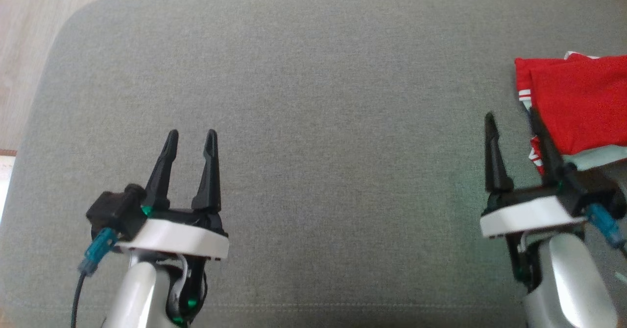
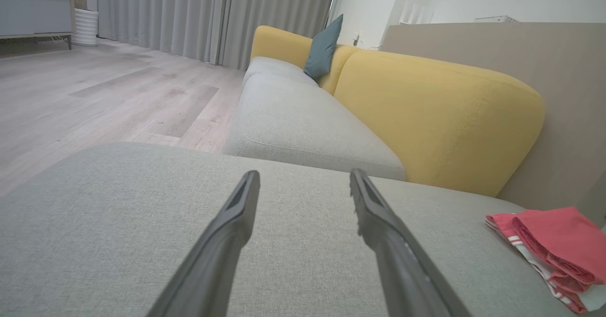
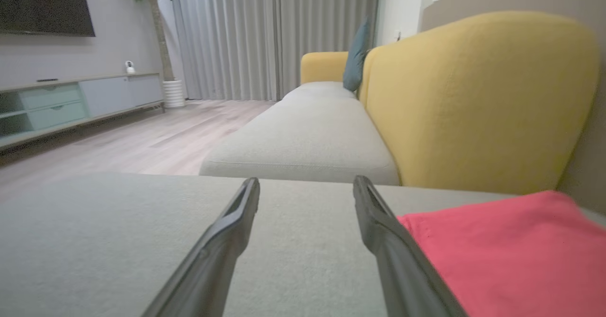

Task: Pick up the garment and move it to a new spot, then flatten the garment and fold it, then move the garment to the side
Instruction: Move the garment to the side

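Observation:
The garment (image 1: 578,103) is red with white trim and lies folded at the right edge of the grey cushion (image 1: 313,122). In the left wrist view the garment (image 2: 554,246) sits at the lower right; in the right wrist view the garment (image 3: 511,250) spreads just right of my fingers. My right gripper (image 1: 510,115) stands open beside the garment's left edge, its right finger (image 1: 543,142) over the cloth, nothing between the jaws. Over the cushion's lower left my left gripper (image 1: 191,134) is open and holds nothing.
A yellow backrest (image 2: 440,113) rises behind a second grey seat cushion (image 2: 303,123), with a teal pillow (image 2: 324,47) farther along. Wooden floor (image 1: 29,34) lies off the cushion's left edge. A low cabinet (image 3: 71,104) and a potted plant (image 3: 158,33) stand across the room.

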Controlling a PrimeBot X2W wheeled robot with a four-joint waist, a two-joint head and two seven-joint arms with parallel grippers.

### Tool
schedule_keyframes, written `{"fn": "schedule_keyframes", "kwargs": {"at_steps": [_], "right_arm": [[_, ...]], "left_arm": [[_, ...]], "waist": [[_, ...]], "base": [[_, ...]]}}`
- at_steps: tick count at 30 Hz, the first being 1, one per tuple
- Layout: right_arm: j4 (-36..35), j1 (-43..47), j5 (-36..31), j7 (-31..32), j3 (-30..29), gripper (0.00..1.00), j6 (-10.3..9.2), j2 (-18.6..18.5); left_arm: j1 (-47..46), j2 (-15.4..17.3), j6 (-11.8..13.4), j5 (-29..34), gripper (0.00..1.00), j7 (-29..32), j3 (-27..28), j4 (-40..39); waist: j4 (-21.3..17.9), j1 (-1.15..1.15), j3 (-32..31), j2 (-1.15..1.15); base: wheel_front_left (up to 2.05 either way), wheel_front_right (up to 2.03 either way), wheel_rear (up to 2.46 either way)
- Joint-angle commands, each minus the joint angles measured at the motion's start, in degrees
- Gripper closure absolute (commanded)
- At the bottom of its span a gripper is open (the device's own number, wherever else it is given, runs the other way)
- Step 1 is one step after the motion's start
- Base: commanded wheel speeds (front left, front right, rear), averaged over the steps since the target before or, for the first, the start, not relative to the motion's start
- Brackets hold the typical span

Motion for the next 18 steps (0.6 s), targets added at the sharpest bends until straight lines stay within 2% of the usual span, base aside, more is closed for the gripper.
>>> {"fn": "schedule_keyframes", "kwargs": {"at_steps": [1, 6, 18], "right_arm": [[-1.51, 0.47, 1.85, -0.81, 2.06, 0.00, 0.19, 0.41], [-2.59, 1.60, 4.30, -1.15, 2.26, 0.00, 0.19, 0.43], [-5.33, 2.82, 5.36, -1.18, 2.17, 0.00, 0.19, 0.44]], "left_arm": [[-0.73, 0.51, -0.75, 0.48, 0.00, -0.30, 1.88, -2.19], [0.87, 0.51, -1.23, 0.55, 0.00, -0.30, 2.73, -3.63], [1.68, 0.51, -1.26, -0.02, 0.00, -0.30, 3.18, -4.48]], "waist": [[-0.15, 0.00, -0.42, 0.00], [-0.64, 0.00, -0.74, 0.00], [-1.16, 0.00, -0.69, 0.00]], "base": [[0.00, 0.00, 0.00], [0.00, 0.00, 0.00], [0.00, 0.00, 0.00]]}}
